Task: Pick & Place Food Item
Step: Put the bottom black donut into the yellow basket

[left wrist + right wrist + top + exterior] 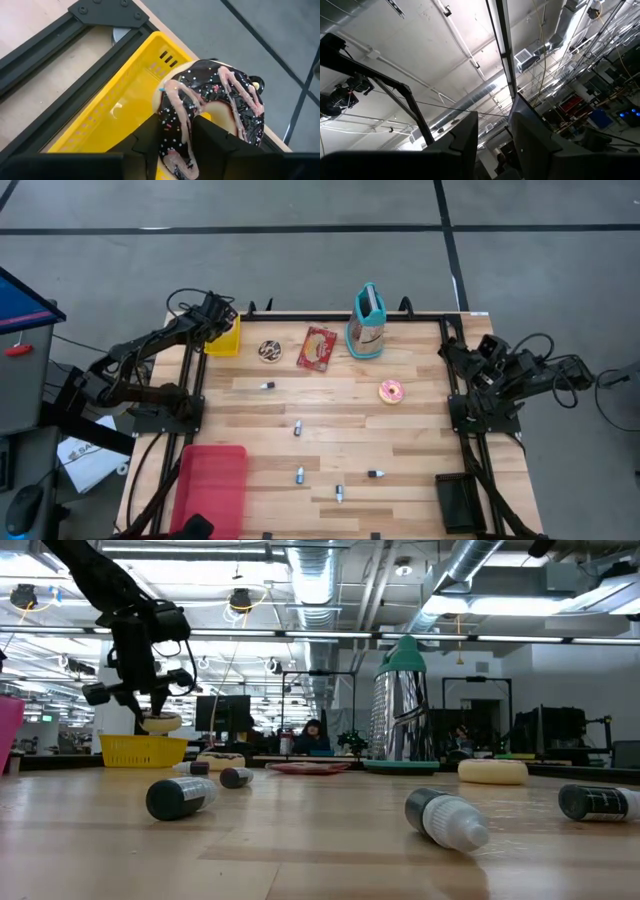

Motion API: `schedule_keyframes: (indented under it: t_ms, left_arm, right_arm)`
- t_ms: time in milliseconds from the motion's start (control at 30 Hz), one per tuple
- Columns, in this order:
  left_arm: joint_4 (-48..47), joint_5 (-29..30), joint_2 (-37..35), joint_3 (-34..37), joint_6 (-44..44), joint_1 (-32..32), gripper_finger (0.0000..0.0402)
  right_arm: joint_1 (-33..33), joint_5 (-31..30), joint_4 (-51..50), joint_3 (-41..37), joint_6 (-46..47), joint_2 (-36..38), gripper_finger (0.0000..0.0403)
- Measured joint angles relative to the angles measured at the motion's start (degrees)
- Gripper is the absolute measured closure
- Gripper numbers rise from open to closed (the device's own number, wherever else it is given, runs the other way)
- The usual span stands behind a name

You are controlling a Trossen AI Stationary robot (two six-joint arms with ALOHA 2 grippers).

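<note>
While the left gripper [192, 142] hangs over the yellow basket [222, 338] at the table's [340, 440] far left corner, its fingers pinch the edge of a chocolate-iced doughnut [212, 112] with pink drizzle, jaws narrowly parted around the ring's rim, and the doughnut is clear of the basket floor, above the basket's outer wall. The main risk, as I judge it, is a drop on the wrong side: seen from the wrist, much of the doughnut overhangs the wall toward the grey floor beyond the table edge, so a release from this spot could tip it over the rim and off the table. A lesser risk is that the thin pinch lets the doughnut swing or slip early. Smaller still, the soft icing may stick to a finger and drag the doughnut askew. The right gripper [495, 145] is parked well away from the basket, at the table's opposite side, pointing up at the ceiling with its fingers a little apart and nothing between them. A pink doughnut [391, 391] and a white-striped chocolate one [270, 351] lie on the table beyond the basket.
</note>
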State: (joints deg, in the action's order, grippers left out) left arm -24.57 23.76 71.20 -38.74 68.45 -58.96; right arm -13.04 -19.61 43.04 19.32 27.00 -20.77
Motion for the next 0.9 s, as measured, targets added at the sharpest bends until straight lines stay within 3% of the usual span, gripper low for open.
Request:
schedule_keyframes:
  t_ms: [367,900]
  left_arm:
    - [1.1,0.7,0.0,0.0,3.5,0.0,0.0219]
    - [7.5,0.2,-1.2,0.0,6.1,0.8,0.022]
  right_arm:
    - [-0.7,0.1,-0.6,5.2,-3.0,-3.4,0.029]
    - [-1.6,0.2,-1.3,5.7,-3.7,-3.7,0.029]
